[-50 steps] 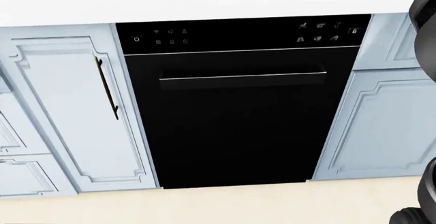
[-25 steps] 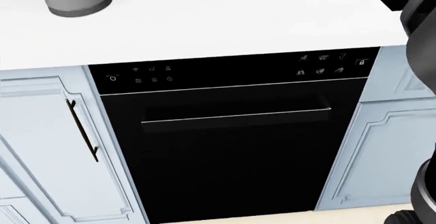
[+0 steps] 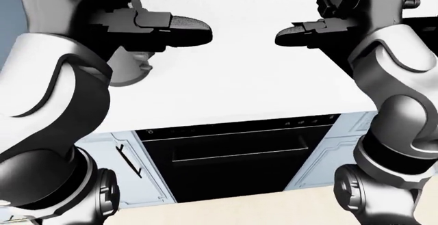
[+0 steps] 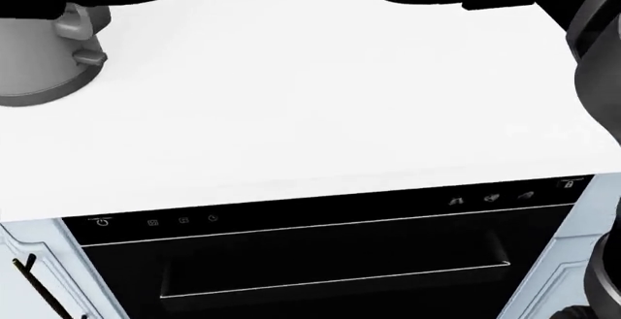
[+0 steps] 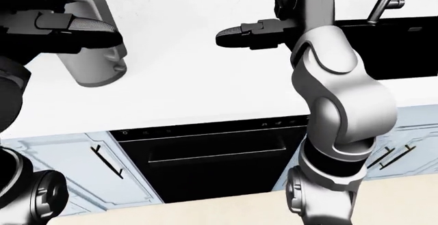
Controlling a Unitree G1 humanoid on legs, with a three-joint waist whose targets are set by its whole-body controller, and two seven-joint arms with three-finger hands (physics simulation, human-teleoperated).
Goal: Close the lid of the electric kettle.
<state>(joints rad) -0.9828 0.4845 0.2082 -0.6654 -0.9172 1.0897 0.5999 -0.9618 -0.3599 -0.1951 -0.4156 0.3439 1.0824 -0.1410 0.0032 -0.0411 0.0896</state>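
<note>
The grey electric kettle (image 5: 92, 45) stands on the white table (image 4: 311, 101) at the right-eye view's left, half hidden elsewhere, while both the left robot hand (image 3: 160, 28) and the right robot hand (image 3: 328, 17) hover empty, fingers spread.

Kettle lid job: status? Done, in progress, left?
Done: the robot stands at the white counter, above the black dishwasher, with the grey electric kettle in view at the left. In hand: nothing gripped; the left hand hangs beside the kettle, and the right hand is raised apart, fingers open. Left: reach the lid and press it shut. The lid's state is hidden by the left arm.
</note>
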